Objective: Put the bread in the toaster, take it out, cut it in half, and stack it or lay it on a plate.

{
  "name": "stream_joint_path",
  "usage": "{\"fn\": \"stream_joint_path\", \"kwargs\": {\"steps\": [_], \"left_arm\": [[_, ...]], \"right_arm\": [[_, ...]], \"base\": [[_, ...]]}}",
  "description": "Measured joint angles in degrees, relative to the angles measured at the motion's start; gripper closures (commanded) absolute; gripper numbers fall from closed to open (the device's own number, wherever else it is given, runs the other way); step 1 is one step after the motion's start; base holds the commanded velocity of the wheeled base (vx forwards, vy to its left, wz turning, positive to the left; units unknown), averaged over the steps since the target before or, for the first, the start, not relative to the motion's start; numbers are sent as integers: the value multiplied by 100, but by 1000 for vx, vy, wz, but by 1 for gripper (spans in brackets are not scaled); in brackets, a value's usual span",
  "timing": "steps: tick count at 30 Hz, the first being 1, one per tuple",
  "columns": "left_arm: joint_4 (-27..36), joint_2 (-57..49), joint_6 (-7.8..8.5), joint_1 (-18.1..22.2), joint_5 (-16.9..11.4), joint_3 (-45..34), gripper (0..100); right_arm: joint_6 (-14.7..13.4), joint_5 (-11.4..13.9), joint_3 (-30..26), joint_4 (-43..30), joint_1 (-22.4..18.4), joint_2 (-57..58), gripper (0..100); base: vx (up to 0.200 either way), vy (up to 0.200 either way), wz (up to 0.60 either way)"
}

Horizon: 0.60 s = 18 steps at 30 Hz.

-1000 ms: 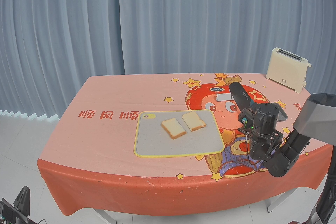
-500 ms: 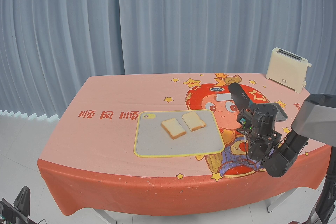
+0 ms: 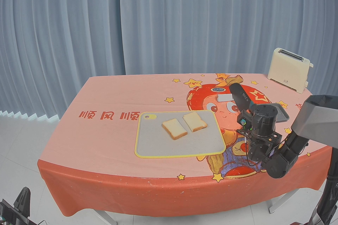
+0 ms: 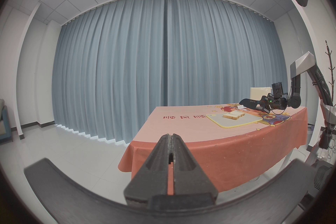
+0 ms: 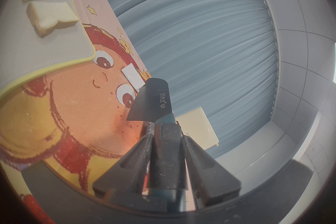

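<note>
Orange-pink tablecloth (image 3: pixel 112 137) with a cartoon print covers the table. A grey cutting board (image 3: pixel 176 146) with a yellow rim lies flat near the middle. Two bread halves sit on the board, side by side and just apart, both flat and angled diagonally: the near half (image 3: pixel 174 128) and the far half (image 3: pixel 194 121).

The right gripper (image 5: pixel 167 138) is clamped on the dark handle of a knife (image 3: pixel 241 95). The black blade points away from the robot, toward the far side of the table. The knife is held above the cloth over the cartoon face, to the right of the board and clear of the bread.

A cream toaster (image 3: pixel 288 69) stands upright at the far right corner, slot on top, well apart from the board. A grey plate (image 3: pixel 282 113) is partly hidden behind the right wrist, between toaster and board. A small white card (image 3: pixel 225 97) lies flat on the cloth near the blade.

The left gripper (image 4: pixel 170 142) has its fingers pressed together. It sits low, off the table's near left side and well apart from the cloth edge. A blue-grey curtain (image 3: pixel 141 7) hangs behind.
</note>
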State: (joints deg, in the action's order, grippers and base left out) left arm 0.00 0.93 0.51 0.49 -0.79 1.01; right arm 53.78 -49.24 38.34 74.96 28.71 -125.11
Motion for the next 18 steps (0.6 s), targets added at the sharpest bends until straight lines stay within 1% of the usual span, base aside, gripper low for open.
{"fn": "stream_joint_path", "kwargs": {"steps": [15, 16, 18], "left_arm": [[0, 0, 2, -2, 1, 0, 100], [0, 0, 2, -2, 0, 0, 100], [0, 0, 2, 0, 1, 0, 100]], "right_arm": [[-2, -13, 173, 0, 102, -113, 100], [-6, -13, 177, 0, 105, -116, 0], [-17, 5, 182, 0, 113, -118, 0]], "base": [[0, 0, 0], [0, 0, 0], [0, 0, 0]]}}
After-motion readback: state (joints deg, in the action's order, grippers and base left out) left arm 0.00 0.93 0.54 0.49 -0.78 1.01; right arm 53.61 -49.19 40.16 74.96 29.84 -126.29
